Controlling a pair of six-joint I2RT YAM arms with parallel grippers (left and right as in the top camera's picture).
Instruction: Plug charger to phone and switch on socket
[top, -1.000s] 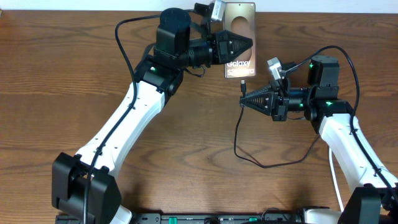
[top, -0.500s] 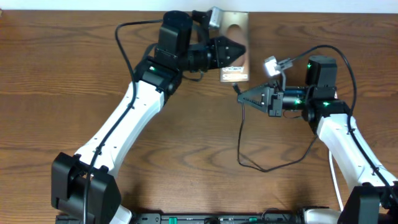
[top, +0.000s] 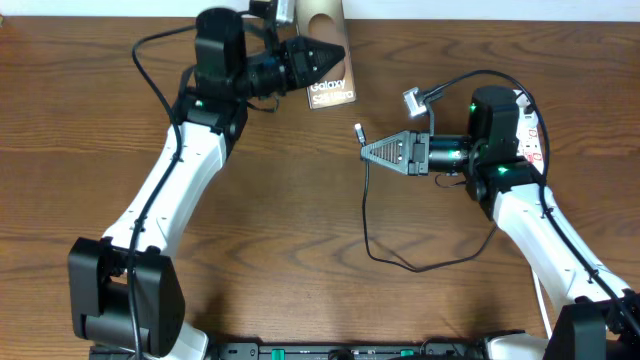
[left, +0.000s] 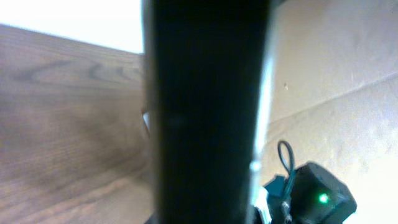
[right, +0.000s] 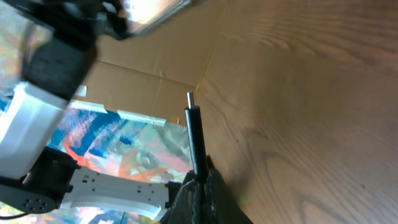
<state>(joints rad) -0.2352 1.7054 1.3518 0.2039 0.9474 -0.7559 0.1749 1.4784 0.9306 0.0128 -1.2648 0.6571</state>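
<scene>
Overhead, the left gripper is pinching the phone, a flat bronze-grey rectangular slab with white "Galaxy" lettering, at the far edge of the brown wooden desk. Its black fingers are pressed against the slab's middle, and the lettered end points toward the near edge. The phone is held up clear of the wood. In the left wrist view it shows only as a blurred dark bar across the middle.

The right gripper sits toward the right side of the desk, its jaws pressed together on the charger, a long thin black cable. The small connector tip sticks out past the fingers, toward the phone but apart from it, with bare wood between. In the right wrist view the connector stands straight out of the closed fingers. The cable drops toward the near edge and loops back to the right.

The socket, a narrow white power strip with red marks, lies near the right edge, partly under the right arm.
</scene>
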